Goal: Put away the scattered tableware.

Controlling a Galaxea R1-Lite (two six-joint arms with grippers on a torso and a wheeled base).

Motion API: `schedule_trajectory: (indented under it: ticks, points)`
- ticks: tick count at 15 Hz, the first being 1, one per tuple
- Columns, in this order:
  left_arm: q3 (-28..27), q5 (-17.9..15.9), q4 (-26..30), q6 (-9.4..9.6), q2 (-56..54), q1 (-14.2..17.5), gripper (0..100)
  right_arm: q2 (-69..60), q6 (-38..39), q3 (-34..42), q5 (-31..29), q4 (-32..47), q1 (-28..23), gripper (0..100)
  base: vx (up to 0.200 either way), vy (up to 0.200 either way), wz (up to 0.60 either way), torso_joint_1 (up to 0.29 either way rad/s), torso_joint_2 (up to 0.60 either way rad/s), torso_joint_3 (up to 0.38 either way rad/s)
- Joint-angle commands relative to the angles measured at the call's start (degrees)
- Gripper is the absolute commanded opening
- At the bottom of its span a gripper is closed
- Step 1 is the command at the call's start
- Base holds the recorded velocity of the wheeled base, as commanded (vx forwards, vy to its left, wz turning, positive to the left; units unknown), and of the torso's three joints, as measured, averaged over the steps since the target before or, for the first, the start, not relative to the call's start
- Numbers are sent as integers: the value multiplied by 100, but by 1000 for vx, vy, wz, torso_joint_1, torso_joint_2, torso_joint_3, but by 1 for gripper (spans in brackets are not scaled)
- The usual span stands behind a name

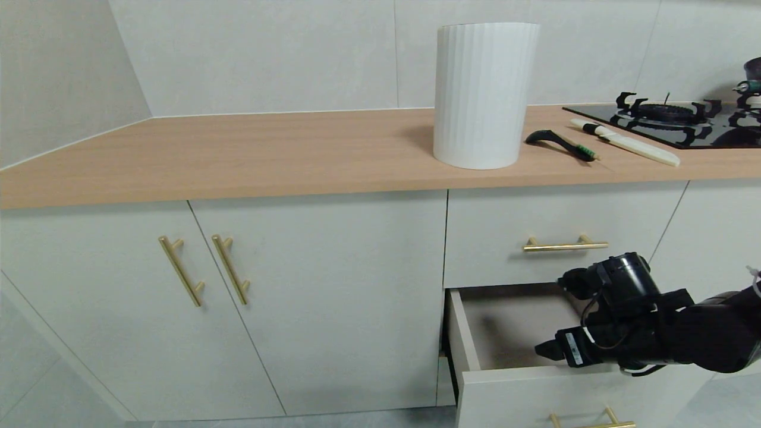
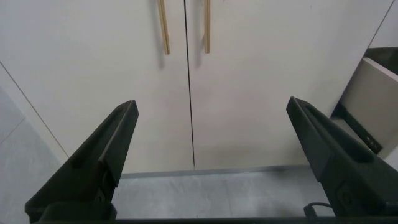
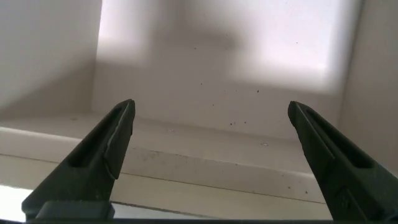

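A black peeler with a green tip (image 1: 562,143) and a white knife (image 1: 625,142) lie on the wooden countertop (image 1: 238,154), just right of a tall white ribbed container (image 1: 483,95). Below them the second drawer (image 1: 462,336) stands pulled out, and nothing lies inside it. My right gripper (image 1: 559,315) hangs over the drawer's front edge, open and holding nothing; the right wrist view looks between the right gripper (image 3: 210,106) fingers onto the bare drawer floor (image 3: 217,68). My left gripper (image 2: 211,104) is open and holding nothing, low before the double cabinet doors (image 2: 249,93).
A black gas hob (image 1: 672,122) sits at the counter's far right. The top drawer with a gold handle (image 1: 565,245) is closed above the open one. Gold handles (image 1: 202,270) stick out from the cabinet doors. The counter's left part is bare wood.
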Motion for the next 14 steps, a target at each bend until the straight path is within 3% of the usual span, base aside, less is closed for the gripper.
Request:
schedule_trajectory:
  ticks: [1,14]
  points:
    - [2,1,-1,0,7,8,100,-148,-22,-36,-2,135,73,100,0,0,0,0,0,0]
    - [2,1,-1,0,7,8,100,-965,-839,-132,7,2631,372,100,0,0,0,0,0,0]
